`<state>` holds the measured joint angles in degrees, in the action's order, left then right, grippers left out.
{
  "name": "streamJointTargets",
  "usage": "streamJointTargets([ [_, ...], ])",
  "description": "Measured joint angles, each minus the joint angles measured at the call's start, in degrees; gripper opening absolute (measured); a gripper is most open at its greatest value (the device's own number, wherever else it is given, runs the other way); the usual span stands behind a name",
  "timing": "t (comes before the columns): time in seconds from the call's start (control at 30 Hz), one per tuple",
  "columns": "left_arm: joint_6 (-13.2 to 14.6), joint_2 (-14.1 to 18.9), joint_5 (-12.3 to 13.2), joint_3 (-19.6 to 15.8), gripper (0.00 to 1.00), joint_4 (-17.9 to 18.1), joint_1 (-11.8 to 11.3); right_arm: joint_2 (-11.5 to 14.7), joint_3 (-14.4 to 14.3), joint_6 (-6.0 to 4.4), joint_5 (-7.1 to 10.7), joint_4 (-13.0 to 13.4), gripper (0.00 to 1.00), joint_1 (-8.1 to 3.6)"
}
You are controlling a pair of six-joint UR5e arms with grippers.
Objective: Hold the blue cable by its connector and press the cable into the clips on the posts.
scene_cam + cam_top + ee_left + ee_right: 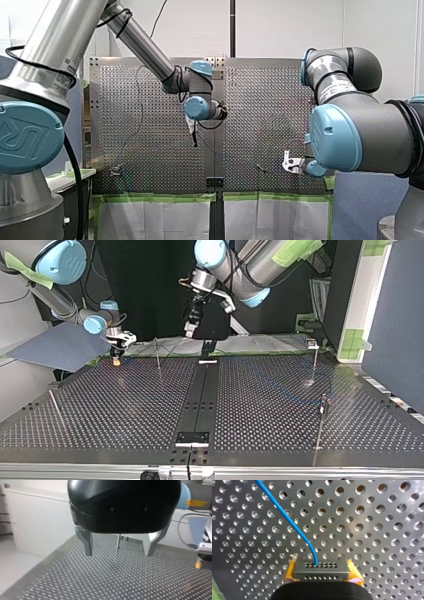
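Blue cable: one thin, round strand with a smooth jacket. It enters the middle of the upper row of small holes in a grey rectangular metal connector, which carries two such rows. From there it bends and runs off over the perforated metal desk. The robot's right hand, with yellow pads, is clamped on the connector's two short ends. In the top view this hand sits low at the desk's far edge, at the view's left, with the thin metal posts standing apart from it. The left hand, black-bodied with bare metal fingers, hangs above the desk with its fingers spread apart. Writing: the big blue joint cap in the front view bears a pale logo, cut off at the edge, and only an R-like letter can be read.
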<state>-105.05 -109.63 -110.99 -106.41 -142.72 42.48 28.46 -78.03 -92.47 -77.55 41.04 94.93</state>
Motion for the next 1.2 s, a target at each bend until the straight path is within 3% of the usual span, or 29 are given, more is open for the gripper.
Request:
streamJointTargets([
  [0.3,0.7,5.0,-1.2,-5.0,1.0,5.0,0.1,0.1,-0.2,2.36,-2.09,-3.3,0.0,-0.11],
  [0.47,0.7,7.6,-1.3,-7.6,1.0,6.8,0.2,1.6,-1.7,2.91,-2.96,-4.1,0.0,0.01],
  [0.7,0.7,11.6,-1.3,-11.6,1.0,7.3,0.2,5.3,-5.4,2.45,-4.07,-2.6,0.0,0.03],
  [0.93,0.6,15.7,-1.5,-15.7,1.0,7.5,-0.1,9.3,-9.4,1.9,-4.69,-3.0,0.0,0.54],
  [1.03,0.6,17.6,-2.2,-17.6,1.0,7.5,-0.2,10.9,-11.0,1.63,-5.0,-3.2,0.0,1.02],
  [1.2,1.0,18.1,-2.7,-20.4,1.0,8.1,-0.1,13.5,-13.6,1.19,-6.99,-3.8,0.0,3.1],
])
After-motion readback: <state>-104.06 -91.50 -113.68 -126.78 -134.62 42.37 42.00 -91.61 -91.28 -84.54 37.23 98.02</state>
